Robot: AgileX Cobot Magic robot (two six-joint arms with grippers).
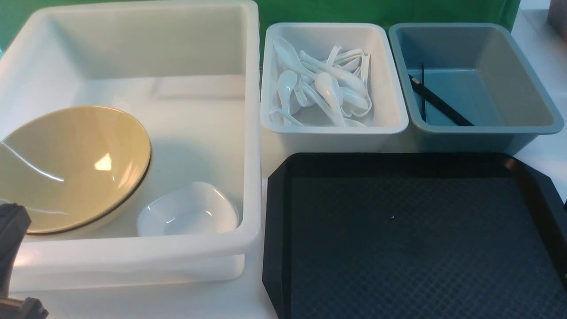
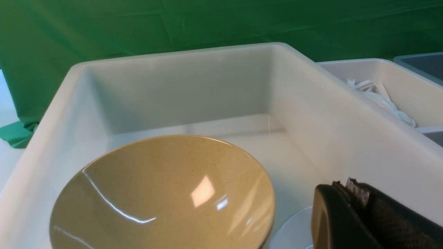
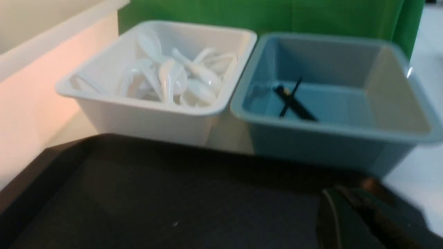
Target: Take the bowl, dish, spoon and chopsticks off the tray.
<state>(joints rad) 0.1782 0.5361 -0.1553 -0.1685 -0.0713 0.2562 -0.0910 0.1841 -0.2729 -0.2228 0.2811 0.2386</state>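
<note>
Bowl yellow-tan, dish white, tray black w/ diamond texture, chopsticks black.

It looked like a staged lab setup, not a real kitchen: a green cloth backdrop hung behind a white table carrying plain plastic sorting bins.
</note>
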